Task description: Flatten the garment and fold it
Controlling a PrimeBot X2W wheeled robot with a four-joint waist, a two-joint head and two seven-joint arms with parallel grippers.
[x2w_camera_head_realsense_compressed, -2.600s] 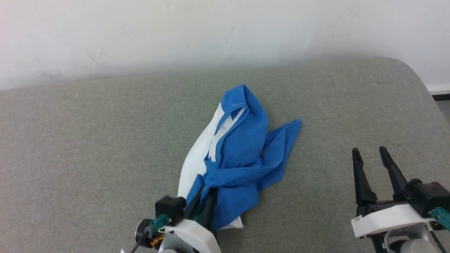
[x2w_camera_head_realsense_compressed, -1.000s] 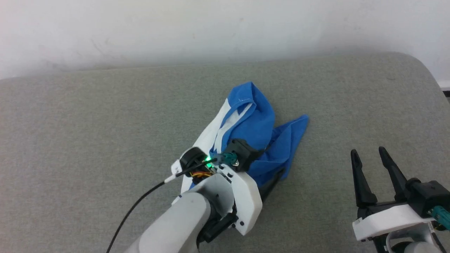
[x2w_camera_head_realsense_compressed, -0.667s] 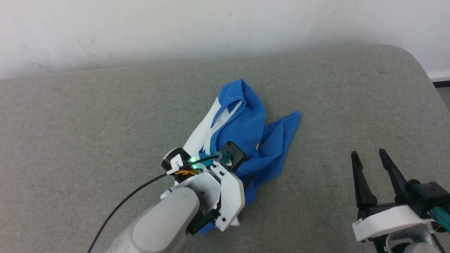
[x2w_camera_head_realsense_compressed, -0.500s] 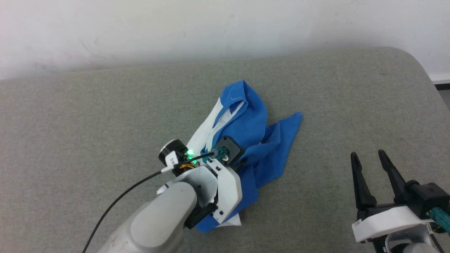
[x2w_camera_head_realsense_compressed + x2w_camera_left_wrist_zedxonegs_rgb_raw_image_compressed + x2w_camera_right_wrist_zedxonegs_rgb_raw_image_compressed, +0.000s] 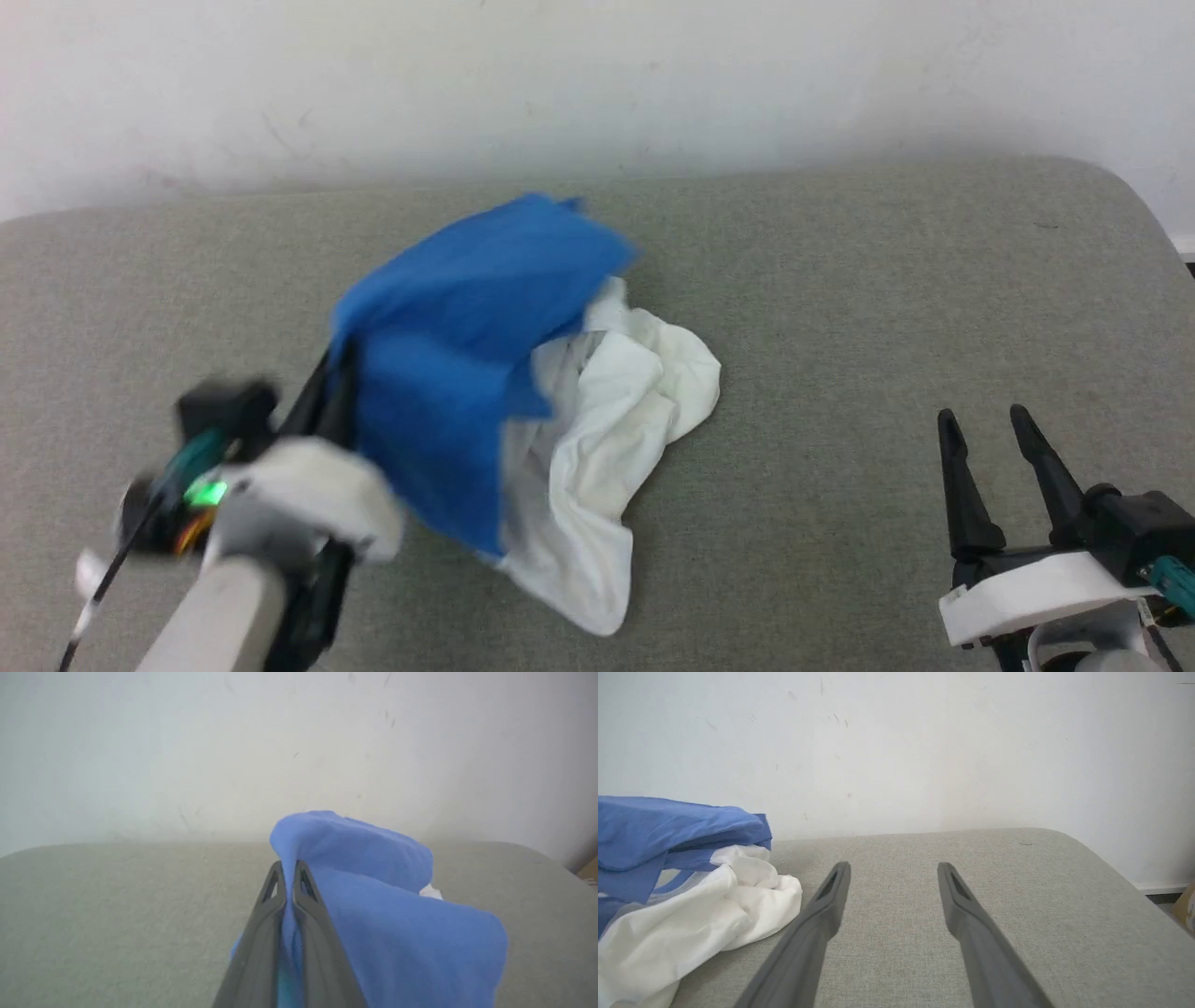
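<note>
Blue-white garment (image 5: 467,308) in left gripper (image 5: 286,865)

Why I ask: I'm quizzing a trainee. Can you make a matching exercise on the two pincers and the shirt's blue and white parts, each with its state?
1. left pincer
2. right pincer
3. blue part of the shirt
4. white part of the shirt

a. open, holding nothing
b. held up in the air
c. shut on cloth
d. crumpled on the grey surface

Pairs: 1-c, 2-a, 3-b, 4-d
</note>
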